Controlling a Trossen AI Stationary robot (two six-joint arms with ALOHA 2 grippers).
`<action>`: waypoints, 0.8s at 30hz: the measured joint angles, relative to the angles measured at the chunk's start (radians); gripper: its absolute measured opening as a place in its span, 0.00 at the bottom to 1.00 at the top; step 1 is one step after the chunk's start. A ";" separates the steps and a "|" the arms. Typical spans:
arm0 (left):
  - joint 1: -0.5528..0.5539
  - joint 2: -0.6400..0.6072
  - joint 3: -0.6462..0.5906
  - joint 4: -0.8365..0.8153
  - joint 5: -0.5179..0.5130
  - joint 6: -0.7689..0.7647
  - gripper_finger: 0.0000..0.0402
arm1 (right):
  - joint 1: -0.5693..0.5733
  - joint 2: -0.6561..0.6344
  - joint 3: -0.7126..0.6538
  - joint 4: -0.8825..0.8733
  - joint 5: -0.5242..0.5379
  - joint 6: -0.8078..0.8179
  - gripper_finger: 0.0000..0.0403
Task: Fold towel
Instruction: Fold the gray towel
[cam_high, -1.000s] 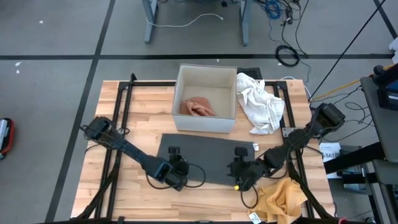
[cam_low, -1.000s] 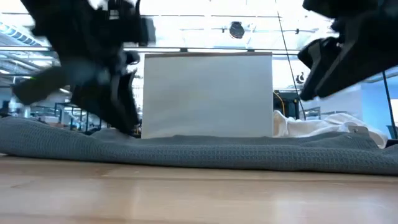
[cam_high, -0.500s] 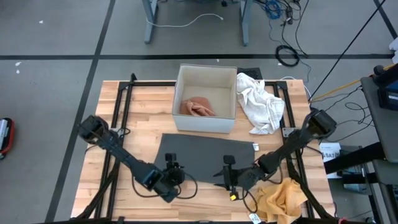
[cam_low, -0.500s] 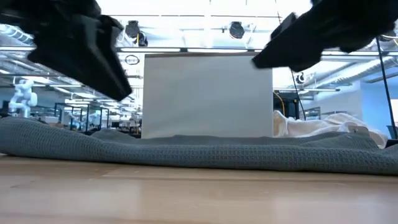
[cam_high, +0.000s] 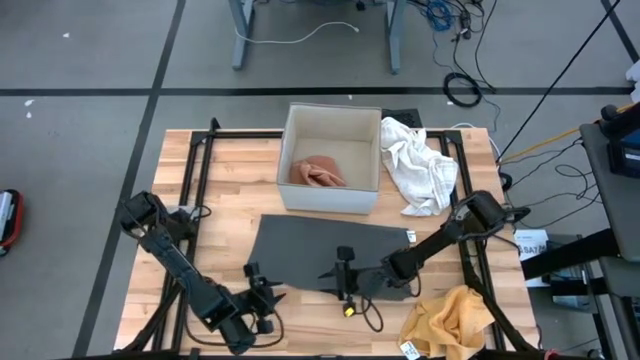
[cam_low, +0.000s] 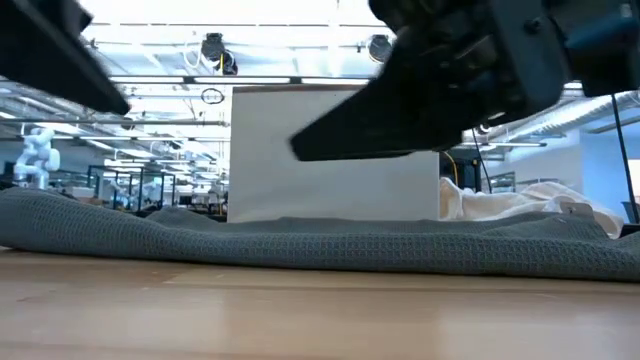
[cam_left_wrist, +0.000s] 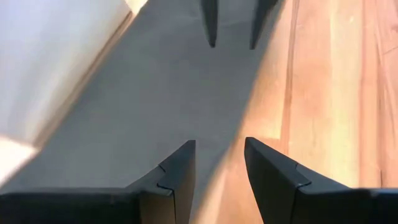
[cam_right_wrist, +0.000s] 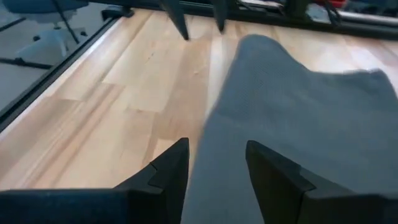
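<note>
Wooden counter (cam_high: 210, 215) carries the grey towel (cam_high: 320, 250) flat; both my left fingers (cam_left_wrist: 214, 168) and right fingers (cam_right_wrist: 214, 165) hover released, empty, near its front edge, ready to pinch corners.

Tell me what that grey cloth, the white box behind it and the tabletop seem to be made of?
The grey towel looks like woven cotton with a matte waffle texture: a fine grid of little squares shows along its edge. The white box seems to be cardboard or thin board, judging by its flat matte walls and crisp corners. The tabletop looks like light wood, butcher-block style, with visible plank seams, grain and a smooth finish.
</note>
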 joint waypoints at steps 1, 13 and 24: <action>-0.008 0.000 -0.020 0.009 -0.001 -0.042 0.36 | -0.005 0.010 0.019 -0.004 -0.010 -0.016 0.37; -0.101 0.000 -0.223 0.156 -0.006 -0.520 0.36 | -0.062 0.076 0.150 -0.121 -0.070 -0.102 0.37; -0.136 0.000 -0.224 0.166 0.088 -0.653 0.36 | -0.120 0.163 0.264 -0.167 -0.223 -0.136 0.37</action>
